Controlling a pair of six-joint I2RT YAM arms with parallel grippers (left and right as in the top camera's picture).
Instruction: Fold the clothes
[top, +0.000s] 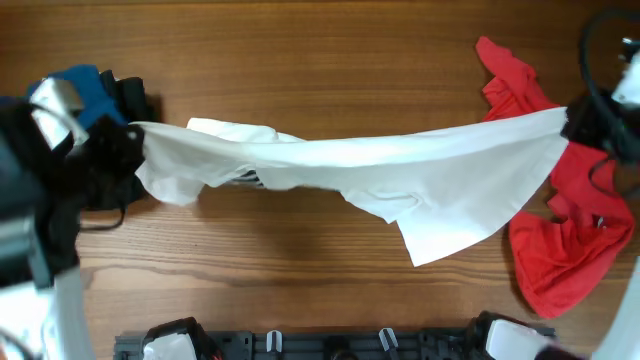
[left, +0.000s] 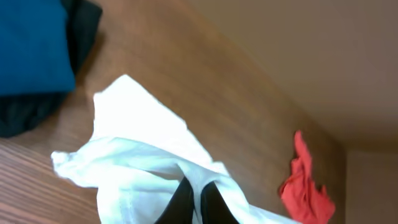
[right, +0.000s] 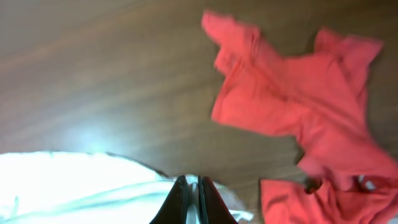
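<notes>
While the left claw (top: 135, 130) and the right claw (top: 568, 120) are each clenched on an edge of the white T-shirt (top: 400, 175), it hangs stretched between them, sagging toward the table (top: 300, 60). Only a dark sliver of its chest print (top: 250, 178) shows. Under the right claw lies a red garment (top: 575, 245), partly covered. By the left claw, a blue garment (top: 85, 90) and a black garment (top: 135, 95) are half hidden by the left arm (top: 40, 210).

No word, label, brand or number can be read anywhere. The large white cloth T-shirt (top: 400, 180) shows only a sliver of dark striped print (top: 250, 179) — bars, no letters — and the red cloth garment (top: 570, 235) looks plain.
</notes>
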